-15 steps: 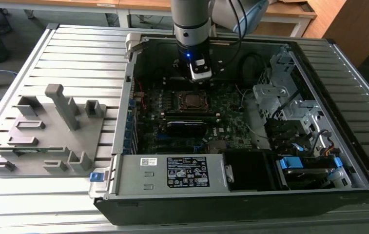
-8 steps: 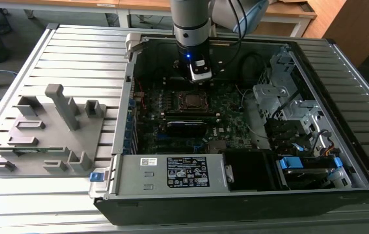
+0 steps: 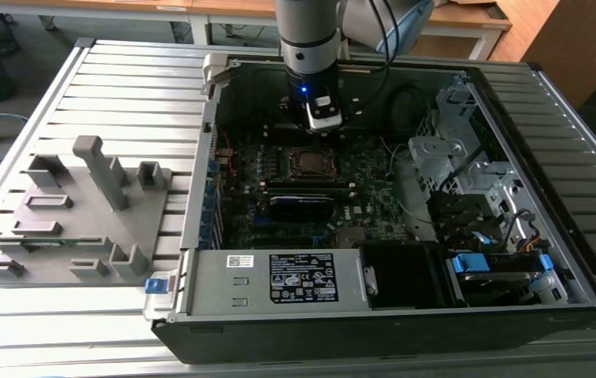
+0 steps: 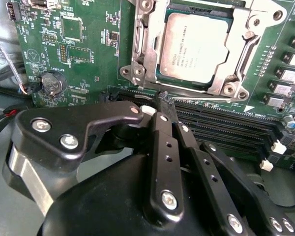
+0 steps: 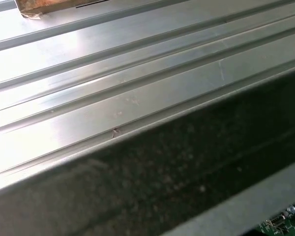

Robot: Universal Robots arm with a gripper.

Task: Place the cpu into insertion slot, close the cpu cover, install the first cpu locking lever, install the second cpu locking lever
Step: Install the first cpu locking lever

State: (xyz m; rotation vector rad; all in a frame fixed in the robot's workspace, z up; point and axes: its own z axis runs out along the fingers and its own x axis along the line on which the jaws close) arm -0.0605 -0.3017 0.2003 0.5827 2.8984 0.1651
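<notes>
The cpu already sits in the insertion slot, its dull silver top facing up out of the board, and the cpu cover lies down around it as a silver frame with the chip showing through the square cut-out. In the exterior view the slot sits near the middle of the green board inside the open computer case, with the hand hanging just beyond it at about twelve o'clock.

In the second wrist view the hand has its two black fingers drawn together with nothing between them; their tips hover over the memory slots just beside the socket's near edge, at about six o'clock from the chip.

The chip is square, so it has no true long axis; it lies flat, its edges parallel to the socket rim and slightly skewed in the second wrist view.

Risks, as I judge them: the clenched fingertips sit close to the memory slots and their white clips, so a careless descent could strike them. Pressure on the frame away from its edge could load the chip unevenly. I cannot tell whether either locking lever is latched.
</notes>
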